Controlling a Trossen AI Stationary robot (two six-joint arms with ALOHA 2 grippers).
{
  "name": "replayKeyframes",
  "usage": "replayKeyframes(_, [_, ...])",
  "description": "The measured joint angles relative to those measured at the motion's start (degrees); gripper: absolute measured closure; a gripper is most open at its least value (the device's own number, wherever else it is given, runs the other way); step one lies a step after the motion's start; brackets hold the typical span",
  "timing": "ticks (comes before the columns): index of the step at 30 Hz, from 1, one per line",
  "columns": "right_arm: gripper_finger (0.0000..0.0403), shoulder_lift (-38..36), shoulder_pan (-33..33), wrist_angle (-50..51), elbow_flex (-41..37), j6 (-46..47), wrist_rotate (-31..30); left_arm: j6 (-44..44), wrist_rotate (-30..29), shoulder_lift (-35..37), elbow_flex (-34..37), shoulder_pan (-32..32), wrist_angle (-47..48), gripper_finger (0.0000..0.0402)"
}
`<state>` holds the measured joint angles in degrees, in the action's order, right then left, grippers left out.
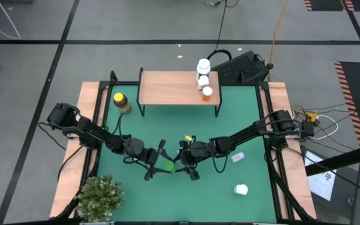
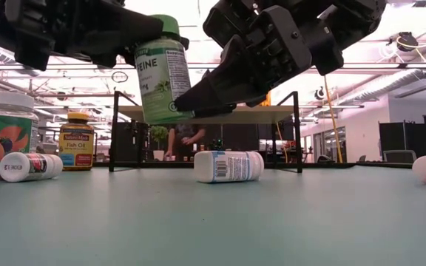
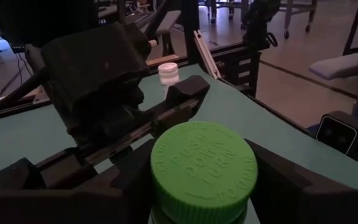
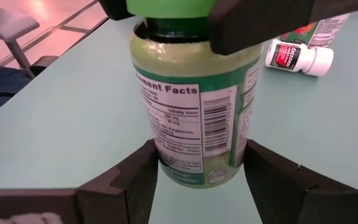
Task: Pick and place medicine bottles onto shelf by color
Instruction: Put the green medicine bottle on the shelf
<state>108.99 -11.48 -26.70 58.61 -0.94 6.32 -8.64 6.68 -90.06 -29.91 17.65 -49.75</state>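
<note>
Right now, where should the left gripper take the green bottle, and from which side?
At its green cap, coming from the left side: the green bottle hangs upright in the air, the right gripper already clamps its lower body, so only the cap end is free. The left gripper brackets it.

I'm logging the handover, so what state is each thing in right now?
green bottle: upright, lifted off the mat, cap on, held between both arms
left gripper: fingers at the green cap
right gripper: fingers around the bottle's lower body
shelf: three bottles at its right end
white bottle: lying on its side
</note>
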Motion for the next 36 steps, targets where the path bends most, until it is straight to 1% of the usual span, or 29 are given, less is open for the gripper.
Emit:
replayKeyframes(7, [0.0193, 0.0, 0.0, 0.2, 0.0, 0.4, -0.5, -0.5, 0.4, 0.0, 0.0, -0.1, 0.5, 0.0184])
replayKeyframes(12, [0.0168, 0.0, -0.1, 0.6, 0.0, 0.6, -3.5, -0.6, -1.5, 0.0, 0.0, -0.2, 1.0, 0.0184])
replayKeyframes(14, [0.0154, -0.4, -0.3, 2.4, 0.0, 1.8, -5.6, -0.4, -3.2, 0.1, 0.0, -0.1, 2.1, 0.0184])
replayKeyframes(17, [0.0140, -2.6, -0.1, 7.8, 0.0, 3.9, -10.1, 0.2, -4.4, 1.6, 0.1, -0.7, 5.9, 0.0184])
replayKeyframes(22, [0.0141, -8.2, -0.2, 18.8, 0.0, 6.9, -14.2, 1.2, -5.5, 6.7, 0.1, -2.8, 11.8, 0.0184])
replayKeyframes(24, [0.0146, -11.3, -0.2, 22.5, 0.0, 7.2, -14.2, 1.3, -7.2, 8.6, 0.1, -3.7, 13.8, 0.0183])
replayKeyframes(27, [0.0154, -16.7, -0.2, 27.8, 0.0, 4.8, -14.7, 1.2, -9.5, 9.9, 0.0, -5.6, 13.2, 0.0183])
replayKeyframes(29, [0.0159, -20.7, -0.2, 29.2, 0.0, 2.2, -15.1, 1.8, -9.8, 10.5, -0.2, -7.4, 14.0, 0.0183])
replayKeyframes(31, [0.0162, -24.9, -0.3, 29.6, 0.0, -0.7, -17.3, 2.8, -8.7, 10.6, -2.9, -9.5, 18.2, 0.0183])
replayKeyframes(33, [0.0166, -29.0, -0.2, 29.0, 0.0, -3.0, -19.9, 2.7, -8.0, 10.5, -6.6, -11.1, 25.5, 0.0183])
replayKeyframes(36, [0.0170, -34.6, -0.2, 28.3, 0.0, -5.4, -22.6, -1.1, -9.1, 10.1, -13.0, -12.9, 34.0, 0.0183])
